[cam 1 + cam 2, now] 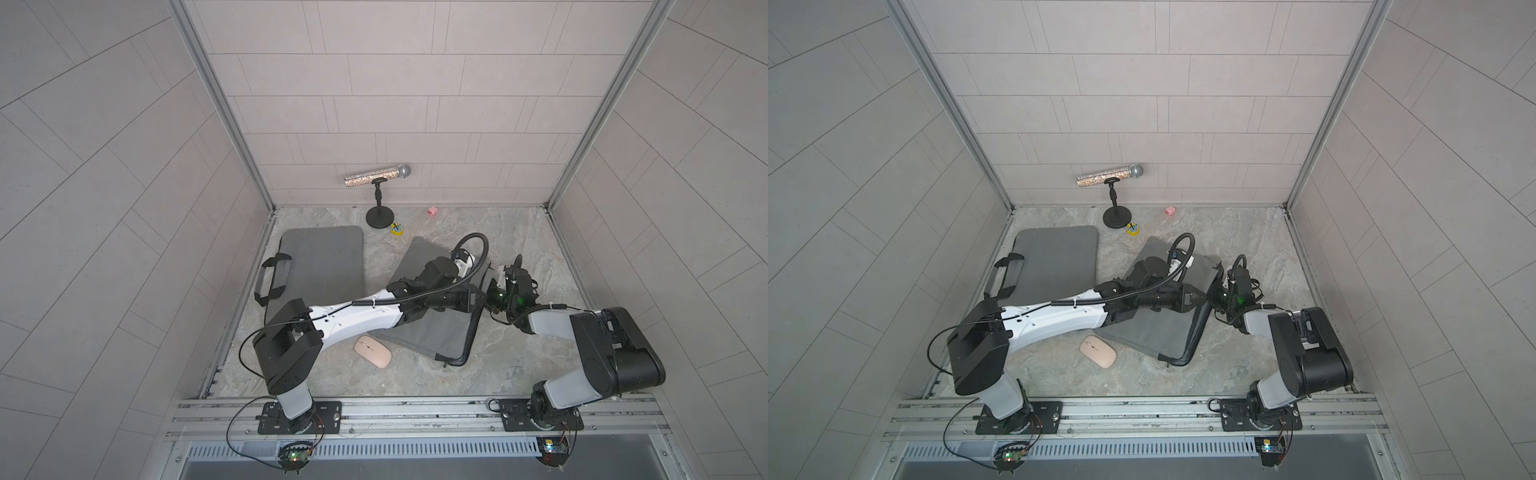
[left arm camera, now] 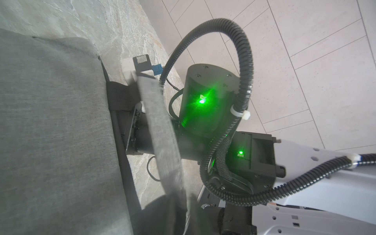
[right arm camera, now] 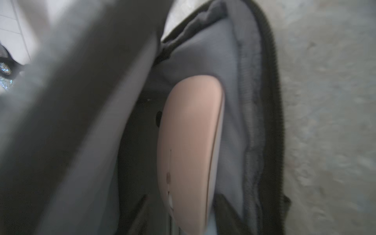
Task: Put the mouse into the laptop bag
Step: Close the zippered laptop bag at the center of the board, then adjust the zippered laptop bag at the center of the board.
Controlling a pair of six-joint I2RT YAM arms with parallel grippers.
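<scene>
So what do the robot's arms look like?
The left arm and right arm have boxy black joints joined by white or grey shells. A ribbed black cable loops along each, fastened with white zip ties, and green lights glow on the right wrist.

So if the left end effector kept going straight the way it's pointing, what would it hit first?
Probably the laptop bag's lifted flap, with the right arm's wrist just behind it; depth is unclear.

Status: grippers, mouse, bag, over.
Left gripper, right gripper at laptop bag opening, state unclear. Pink mouse inside opening; second mouse on table. Flap close over it.
</scene>
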